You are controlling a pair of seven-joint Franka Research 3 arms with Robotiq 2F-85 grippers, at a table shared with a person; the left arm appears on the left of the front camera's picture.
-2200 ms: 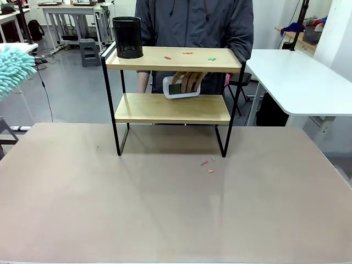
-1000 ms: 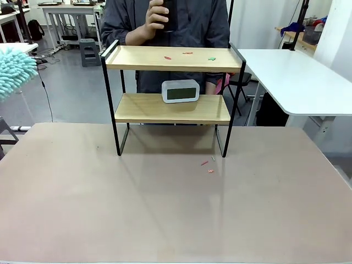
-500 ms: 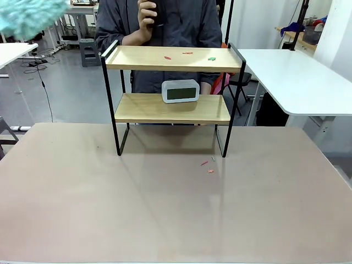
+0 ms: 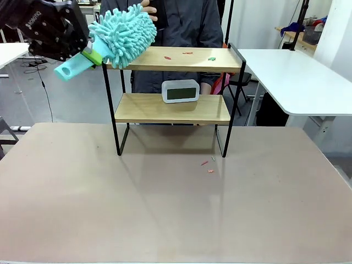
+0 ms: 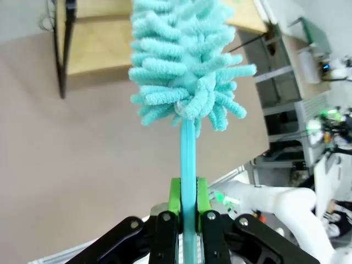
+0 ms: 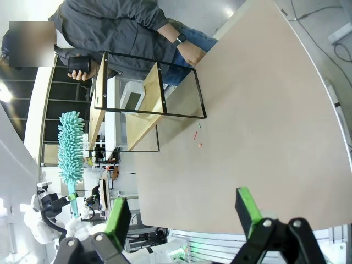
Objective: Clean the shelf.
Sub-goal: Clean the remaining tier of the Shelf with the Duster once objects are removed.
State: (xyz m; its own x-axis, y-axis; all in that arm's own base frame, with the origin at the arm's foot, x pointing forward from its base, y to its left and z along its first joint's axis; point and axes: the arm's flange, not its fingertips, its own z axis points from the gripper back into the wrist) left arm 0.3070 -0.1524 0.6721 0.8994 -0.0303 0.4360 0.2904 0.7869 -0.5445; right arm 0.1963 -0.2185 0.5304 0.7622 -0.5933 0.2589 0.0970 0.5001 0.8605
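My left fingers (image 5: 187, 199) are clamped narrow on the flat turquoise plastic handle of the fluffy turquoise microfibre duster (image 4: 124, 33). The grip sits towards the head end of the handle, but the whole head stands free. I judge that leaves it room to sweep without my wrist fouling the frame.

The head hangs at the left end of the top board of the small two-tier shelf of light wood in a thin black metal frame (image 4: 144, 108), which stands at the far side of the beige tabletop (image 4: 165, 220). That end looks like a sensible starting point: the small red and green scraps (image 4: 187, 53) lie further right on that board.

A white digital clock (image 4: 180, 91) sits on the lower board. More tiny scraps (image 4: 208, 165) lie on the tabletop by the shelf's right legs.

My right fingers (image 6: 181, 217) are spread wide and hold nothing, parked well back from the shelf.

A person (image 4: 187, 25) stands behind the shelf, one hand (image 6: 77, 74) holding a dark cup (image 6: 81, 64) clear of it. A white table (image 4: 297, 77) stands to the right, in an open workshop.
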